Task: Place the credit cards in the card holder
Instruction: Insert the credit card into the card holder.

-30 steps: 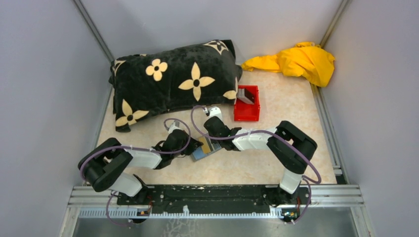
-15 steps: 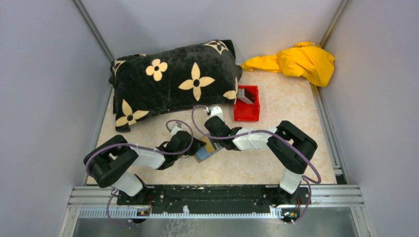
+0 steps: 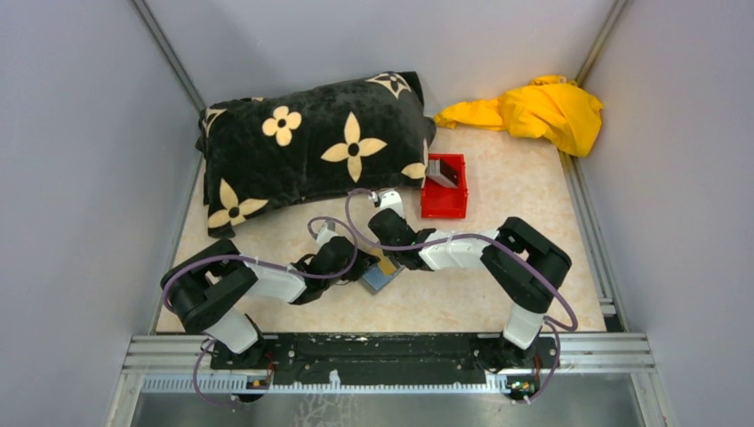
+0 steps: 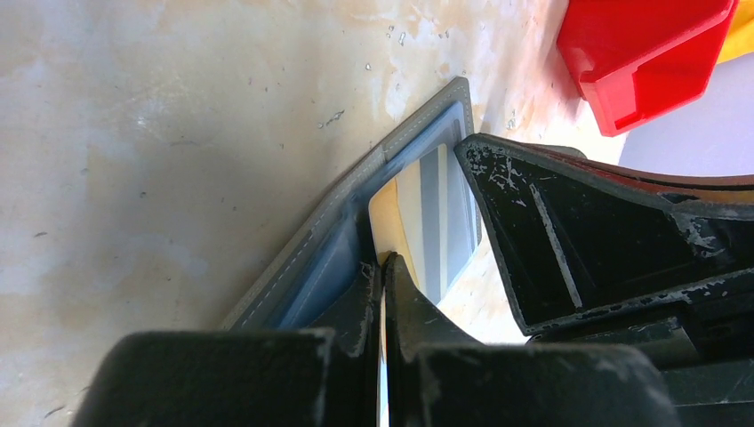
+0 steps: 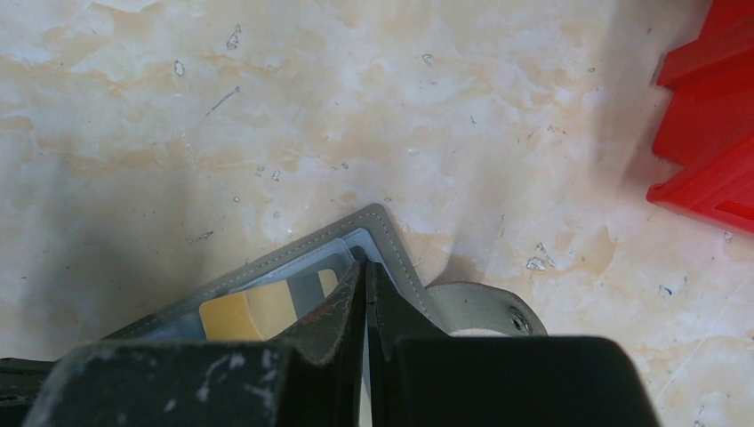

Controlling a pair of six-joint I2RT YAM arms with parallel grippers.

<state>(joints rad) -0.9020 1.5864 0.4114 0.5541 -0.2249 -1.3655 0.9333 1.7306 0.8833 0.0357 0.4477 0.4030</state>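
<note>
Mid-insertion: card holder (image 3: 381,276) lies open mid-desk (image 3: 498,191), tan card (image 5: 233,316) sitting in its pocket. Left end effector (image 4: 382,271) and right end effector (image 5: 364,267) are both pinched together, tips at the holder; we can't tell if a card edge is between. Next, we think: seat the card, holder pinned. Red bin (image 3: 444,197) near, pillow (image 3: 311,147) behind. Main obstruction: the end effectors crowd each other.
</note>
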